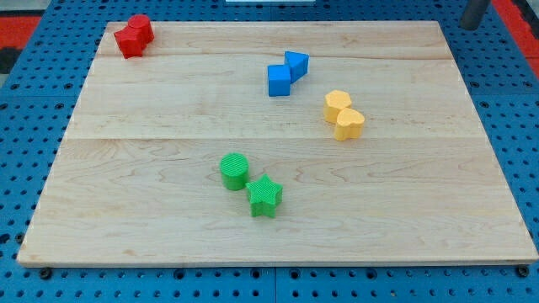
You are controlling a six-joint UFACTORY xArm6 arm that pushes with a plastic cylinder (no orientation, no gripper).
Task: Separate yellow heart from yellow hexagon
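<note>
The yellow hexagon (338,103) and the yellow heart (349,124) lie touching each other right of the board's middle, with the heart just below and to the right of the hexagon. My tip (472,27) is at the view's top right corner, off the wooden board's far right corner and far from both yellow blocks. Only the lowest part of the rod shows.
A blue cube (279,80) and a blue triangular block (296,63) touch each other up and left of the yellow pair. Two red blocks (133,35) sit at the board's top left corner. A green cylinder (234,170) and a green star (264,195) lie together at lower centre.
</note>
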